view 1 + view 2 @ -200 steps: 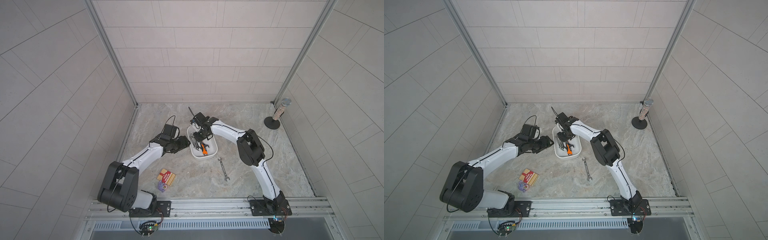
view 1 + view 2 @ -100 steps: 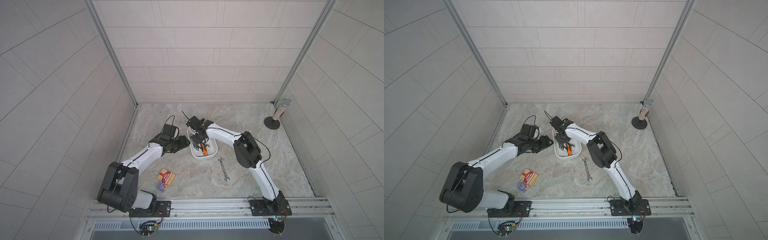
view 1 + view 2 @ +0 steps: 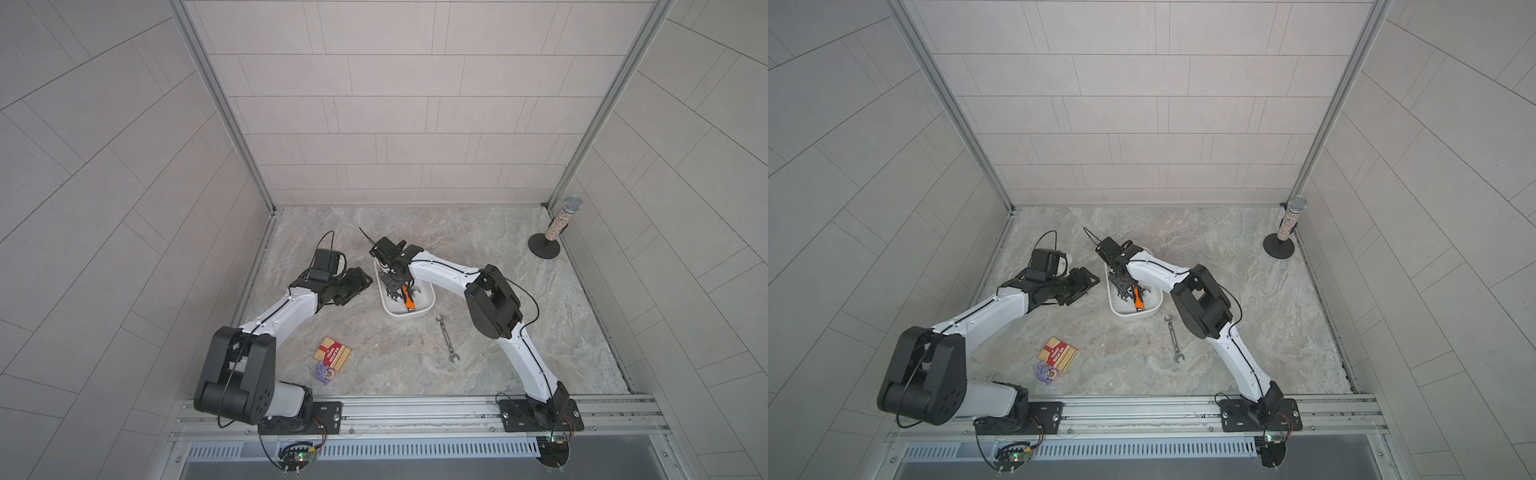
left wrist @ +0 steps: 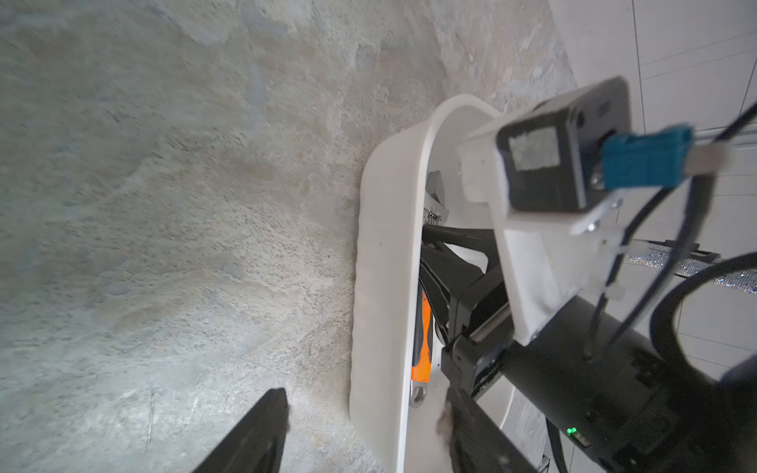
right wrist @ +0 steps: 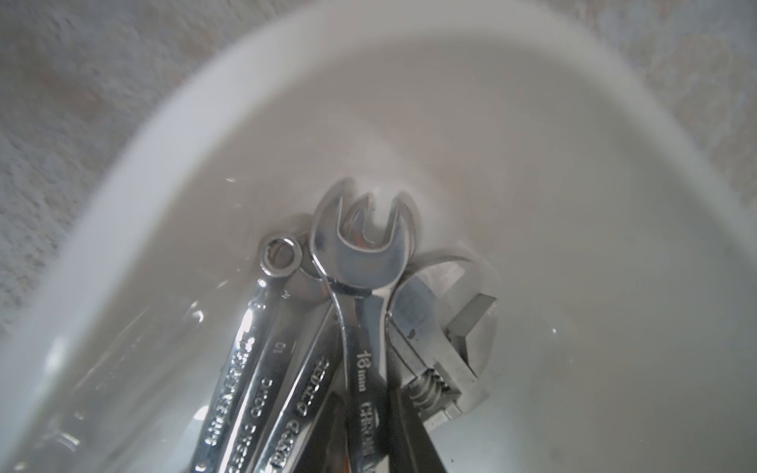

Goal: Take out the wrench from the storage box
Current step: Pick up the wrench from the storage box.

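Now right gripper (image 5: 368,422) clamps the "18mm" wrench (image 5: 362,262) inside storage box (image 3: 409,314); left gripper (image 4: 364,405) gapes.

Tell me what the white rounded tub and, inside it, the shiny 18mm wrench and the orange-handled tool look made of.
White glossy rounded tub: probably moulded plastic, possibly glazed ceramic; smooth, seamless, soft highlights.
Shiny silver 18mm wrench: chromed steel; mirror-bright, stamped lettering.
Orange-handled tool: likely plastic or rubber grip, matte orange and black, over a bare metal end.
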`<state>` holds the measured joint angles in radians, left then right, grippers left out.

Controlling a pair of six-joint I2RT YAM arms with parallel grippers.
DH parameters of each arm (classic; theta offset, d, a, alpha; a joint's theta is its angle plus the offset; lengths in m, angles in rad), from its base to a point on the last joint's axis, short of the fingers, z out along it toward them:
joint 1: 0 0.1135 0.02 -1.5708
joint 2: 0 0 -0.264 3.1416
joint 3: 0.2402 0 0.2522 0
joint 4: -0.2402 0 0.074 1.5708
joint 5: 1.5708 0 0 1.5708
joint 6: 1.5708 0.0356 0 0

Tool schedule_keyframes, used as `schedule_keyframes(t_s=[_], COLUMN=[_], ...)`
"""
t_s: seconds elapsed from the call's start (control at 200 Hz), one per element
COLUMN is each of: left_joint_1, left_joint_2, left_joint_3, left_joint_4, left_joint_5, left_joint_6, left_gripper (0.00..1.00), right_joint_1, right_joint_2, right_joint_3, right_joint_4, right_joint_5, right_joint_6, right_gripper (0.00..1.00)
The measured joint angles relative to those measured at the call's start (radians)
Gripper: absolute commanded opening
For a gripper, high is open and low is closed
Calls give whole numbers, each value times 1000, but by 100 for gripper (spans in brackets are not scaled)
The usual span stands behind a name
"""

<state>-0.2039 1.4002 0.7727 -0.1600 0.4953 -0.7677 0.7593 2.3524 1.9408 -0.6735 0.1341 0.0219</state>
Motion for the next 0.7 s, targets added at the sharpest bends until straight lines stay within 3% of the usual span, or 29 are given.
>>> schedule_keyframes(t_s=[0.315, 0.7], left_joint_1=[6, 6], left_joint_2=[-5, -33], left_joint_3=[-8, -9], left_joint_4=[14, 13], left_joint_5=[6, 2], left_joint_6=[-10, -10], left_gripper=[67, 67], right_joint_1=[0, -17], right_joint_2=[-6, -26], right_joint_3=[-10, -12], right_joint_4=[21, 9], right_joint_5=[13, -52], right_joint_6=[5, 68], right_gripper=[0, 0])
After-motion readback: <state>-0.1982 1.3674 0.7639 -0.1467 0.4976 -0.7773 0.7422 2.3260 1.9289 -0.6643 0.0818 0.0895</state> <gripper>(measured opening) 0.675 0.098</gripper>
